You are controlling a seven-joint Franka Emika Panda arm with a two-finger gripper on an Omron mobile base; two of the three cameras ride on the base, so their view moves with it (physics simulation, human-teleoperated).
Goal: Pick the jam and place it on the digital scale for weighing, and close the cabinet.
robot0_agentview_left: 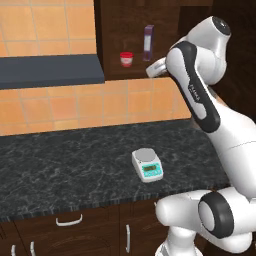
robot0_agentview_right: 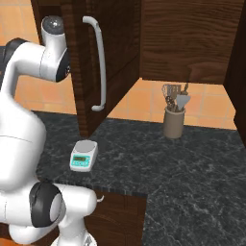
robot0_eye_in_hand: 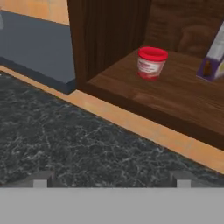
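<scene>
Dark marbled worktop point(robot0_agentview_left: 60, 160) under orange wall tiles, cabinet point(robot0_agentview_right: 103, 57) door hanging open.

From my seat I see the jam point(robot0_agentview_left: 126, 59) upright on the cabinet's wooden shelf, left of the tall purple-and-white box point(robot0_agentview_left: 148, 42) and well apart from it. The digital scale point(robot0_agentview_left: 147, 165) sits bare on the worktop near the front edge. In the hand view my claw point(robot0_eye_in_hand: 111, 181) spreads wide with nothing between its tips, aimed toward the jam from short of the shelf. A utensil crock point(robot0_agentview_right: 174, 120) stands farther right.
</scene>
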